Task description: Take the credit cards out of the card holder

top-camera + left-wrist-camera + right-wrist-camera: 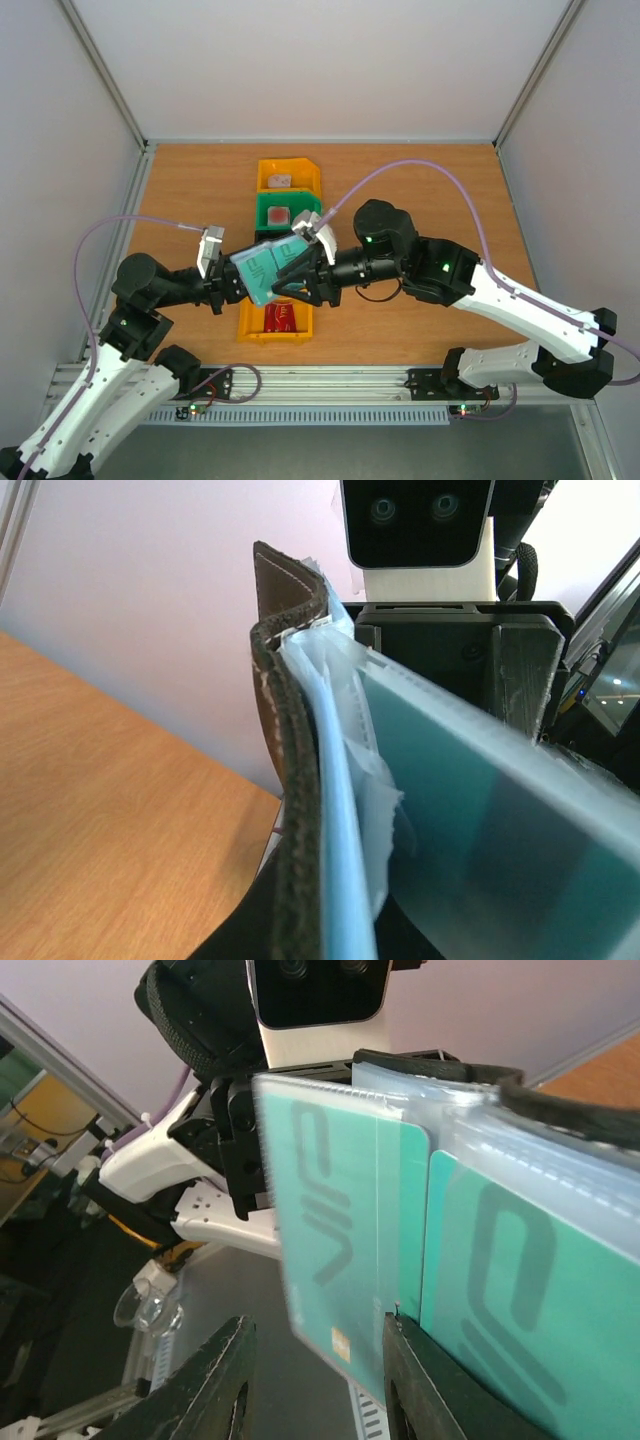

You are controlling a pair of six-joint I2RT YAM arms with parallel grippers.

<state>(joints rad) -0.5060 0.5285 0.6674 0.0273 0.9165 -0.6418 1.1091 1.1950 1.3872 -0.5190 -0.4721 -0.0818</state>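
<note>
My left gripper (pixel 232 284) is shut on the card holder (pixel 262 272) and holds it open in the air above the row of bins. In the left wrist view the holder's black stitched edge (pixel 298 810) stands upright beside its clear pockets. A teal credit card (pixel 335 1230) sticks partly out of a pocket, and a second teal card (pixel 520 1290) sits inside the pocket beside it. My right gripper (pixel 315 1380) is open, its fingers (pixel 212 1385) spread either side of the protruding card's lower end. In the top view the right gripper (pixel 292 270) meets the holder from the right.
A row of bins runs down the table's middle: a yellow bin (pixel 288 172) at the back, a green bin (pixel 284 210) in front of it, and a near yellow bin (pixel 250 328) holding a red card (pixel 281 318). Both arms meet above the bins.
</note>
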